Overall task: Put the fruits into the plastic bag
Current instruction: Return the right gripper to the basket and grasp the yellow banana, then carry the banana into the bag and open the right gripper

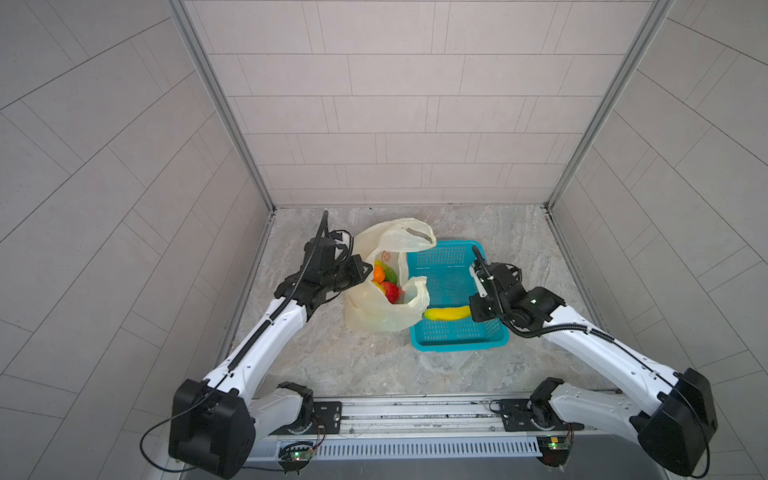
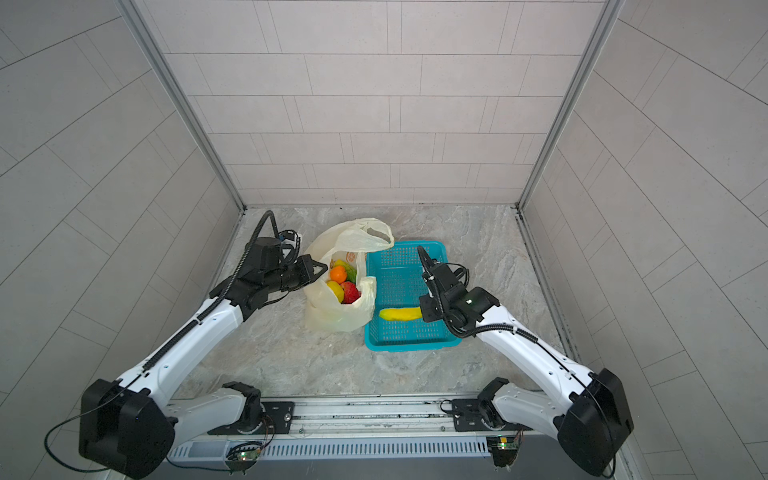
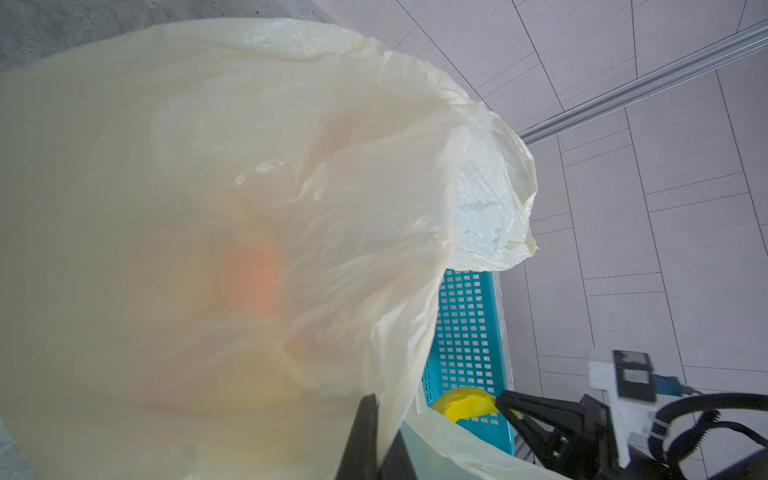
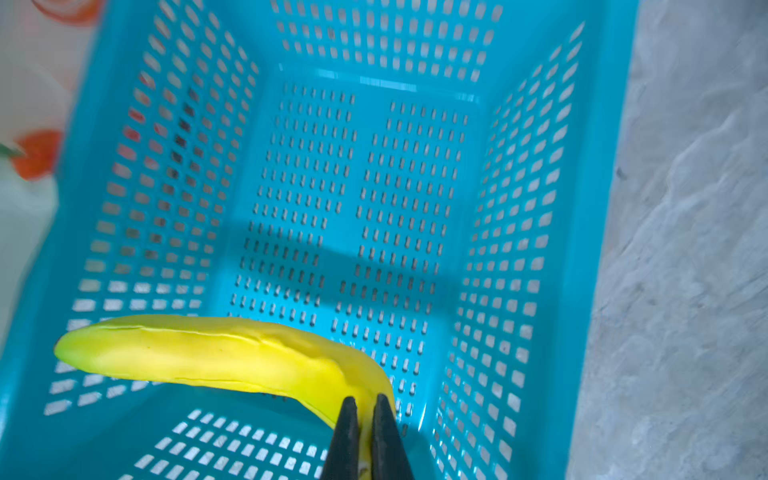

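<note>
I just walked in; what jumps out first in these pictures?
A bright teal basket sits mid-table, where the right gripper pinches a yellow banana by one end. Beside it, the left gripper holds open a cream plastic bag showing colourful fruits inside.

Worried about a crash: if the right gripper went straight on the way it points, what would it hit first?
The right gripper, shut on the banana, points down: likely the basket floor first; depth unclear.
</note>
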Robot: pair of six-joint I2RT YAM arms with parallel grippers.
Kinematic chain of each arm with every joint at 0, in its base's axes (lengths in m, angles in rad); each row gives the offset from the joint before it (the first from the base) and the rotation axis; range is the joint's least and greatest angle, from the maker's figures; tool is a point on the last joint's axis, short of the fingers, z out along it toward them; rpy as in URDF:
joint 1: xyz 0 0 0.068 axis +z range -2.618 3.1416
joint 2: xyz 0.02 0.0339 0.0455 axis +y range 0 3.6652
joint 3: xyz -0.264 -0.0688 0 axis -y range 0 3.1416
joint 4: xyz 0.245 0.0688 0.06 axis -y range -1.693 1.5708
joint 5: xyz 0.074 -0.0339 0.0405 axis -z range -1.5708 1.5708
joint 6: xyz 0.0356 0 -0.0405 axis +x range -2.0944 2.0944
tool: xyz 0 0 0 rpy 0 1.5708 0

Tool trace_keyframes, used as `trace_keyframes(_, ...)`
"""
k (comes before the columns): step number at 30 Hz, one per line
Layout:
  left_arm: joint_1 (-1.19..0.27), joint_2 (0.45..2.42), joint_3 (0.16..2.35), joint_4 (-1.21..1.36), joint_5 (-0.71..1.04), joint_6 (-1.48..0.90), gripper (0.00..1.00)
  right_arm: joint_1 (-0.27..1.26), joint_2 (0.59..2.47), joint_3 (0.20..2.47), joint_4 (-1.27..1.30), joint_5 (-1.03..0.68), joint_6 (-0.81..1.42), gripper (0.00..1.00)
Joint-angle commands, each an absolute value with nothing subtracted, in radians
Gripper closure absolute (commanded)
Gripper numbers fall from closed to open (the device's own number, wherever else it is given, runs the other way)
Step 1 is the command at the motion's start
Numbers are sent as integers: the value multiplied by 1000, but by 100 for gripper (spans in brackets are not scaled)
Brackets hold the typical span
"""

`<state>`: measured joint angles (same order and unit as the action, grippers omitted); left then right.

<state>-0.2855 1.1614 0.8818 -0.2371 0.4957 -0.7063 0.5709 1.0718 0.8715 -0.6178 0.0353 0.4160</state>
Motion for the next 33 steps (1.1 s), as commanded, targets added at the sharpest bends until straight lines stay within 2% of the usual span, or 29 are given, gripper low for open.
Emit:
trace_keyframes(1, -286, 1142, 885, -229, 506, -702, 100, 573, 1004, 883, -469, 129, 422, 100)
trace_keyframes(5, -285, 1125, 882, -230, 503, -702, 100, 572, 1041, 929, -338, 132, 421, 100)
trace_keyframes(14, -285, 1075, 872, -238, 493, -700, 100, 643, 1290, 1116, -198, 65, 396, 100)
trace_keyframes(21, -285, 1048, 867, -244, 475, -698, 100, 723, 1475, 1266, -233, 77, 370, 100)
trace_keyframes(33, -286, 1012, 878, -322, 391, -644, 100, 732, 1666, 1432, -326, 143, 337, 100)
